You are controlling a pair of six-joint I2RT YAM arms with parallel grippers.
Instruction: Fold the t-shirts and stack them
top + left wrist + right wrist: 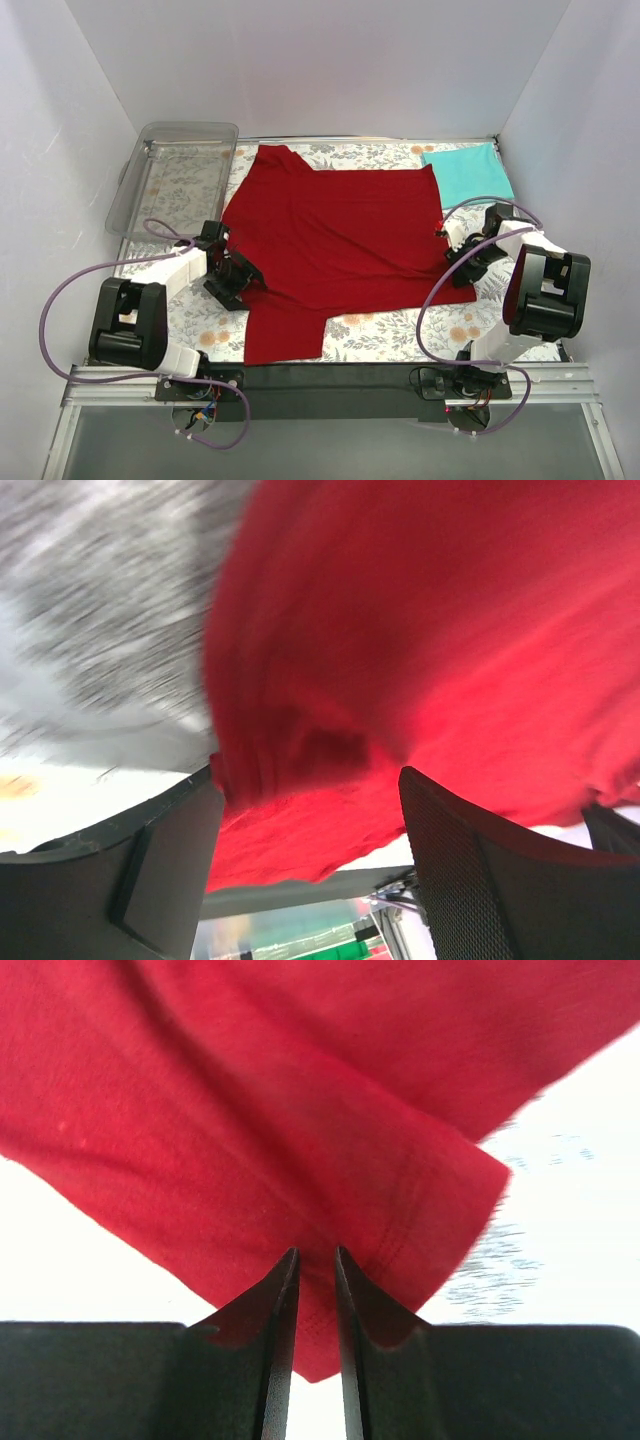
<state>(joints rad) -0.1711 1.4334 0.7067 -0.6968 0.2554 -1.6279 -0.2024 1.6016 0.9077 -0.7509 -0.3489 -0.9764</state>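
overall light: bright, even, diffuse; white walls (320, 60) bounce it; source not visible.
top view focus: sharp across the frame, well exposed.
top view shadows: soft and faint, under left arm (130, 320) and along red shirt (340, 240) folds.
top view glare: weak sheen on clear tray (175, 170) rim; teal shirt (468, 172) flat-lit.
left wrist blur: heavy motion streaks on tablecloth (100, 610); red cloth soft, out of focus.
left wrist exposure: patch lower left blown out; left fingers (460, 870) dark, mesh texture readable.
right wrist focus: cloth weave and hem stitching fairly crisp; right side smeared.
right wrist exposure: background blown to white; right fingers (280, 1340) near-black silhouettes, no detail.
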